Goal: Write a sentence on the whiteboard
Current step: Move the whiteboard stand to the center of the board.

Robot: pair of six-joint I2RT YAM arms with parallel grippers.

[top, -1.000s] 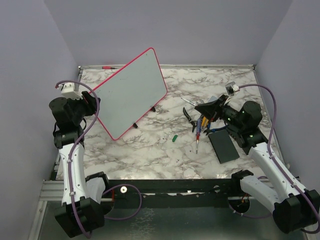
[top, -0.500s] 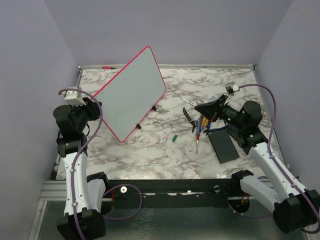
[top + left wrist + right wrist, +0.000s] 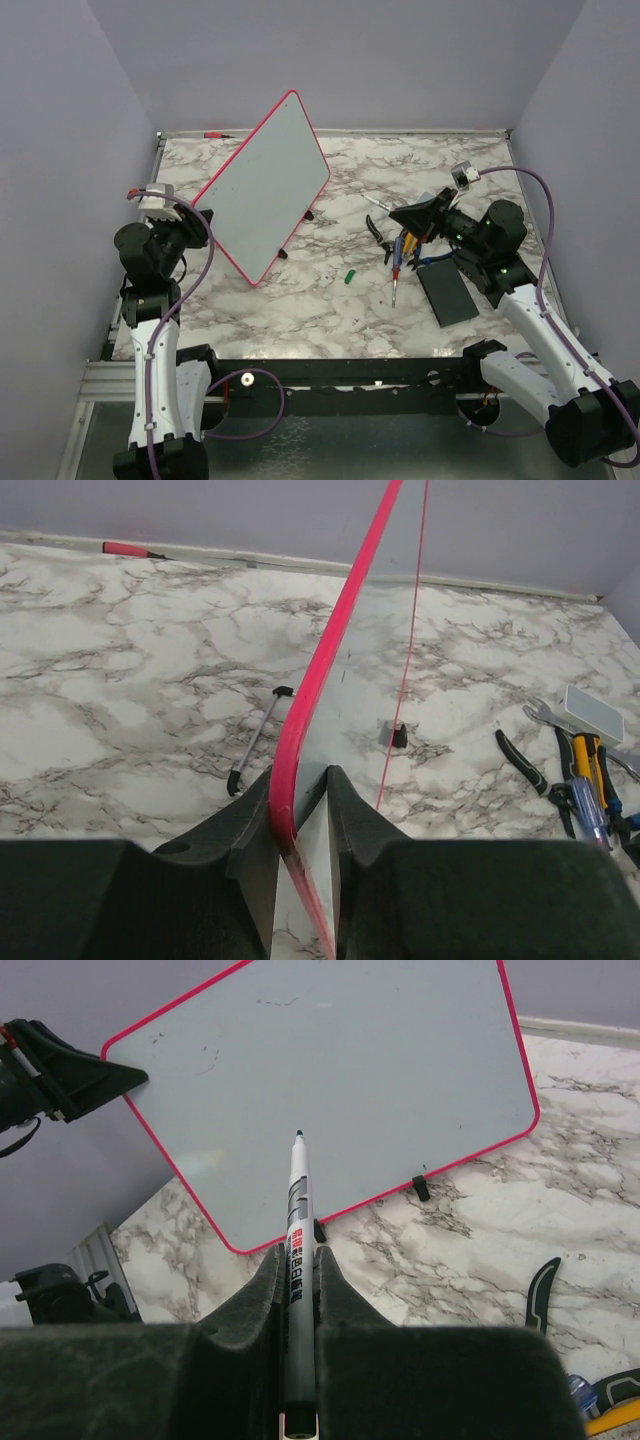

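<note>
Squarely in the left half of the overhead view, the whiteboard (image 3: 265, 185) stands tilted on one corner over the marble table (image 3: 300, 315), its red-pink rim running from the upper middle of the frame down to a low corner at centre left. Whether that corner rests on the marble cannot be told. Two small black feet show along its lower right edge. Its white face is turned towards the right side of the frame and carries only a few faint marks, seen in the right wrist view (image 3: 330, 1090).

The left gripper (image 3: 195, 222) has the board by its left edge. In the left wrist view the two dark fingers (image 3: 250, 825) are drawn in close on either side of the red rim (image 3: 310, 680), pinching it (image 3: 298, 785).

The right gripper (image 3: 398, 213) sits at centre right, well apart from the board, with its jaws fully closed on a marker (image 3: 298, 1220). The marker's dark tip points at the white face without touching it.

Just below that gripper lies a heap of hand tools (image 3: 400, 250), pliers and screwdrivers among them. A black pad (image 3: 447, 293) lies flat beside the heap towards the lower right. A small green piece (image 3: 350, 276) lies alone near the frame's centre. A red pen (image 3: 213, 134) lies along the far edge at upper left.
</note>
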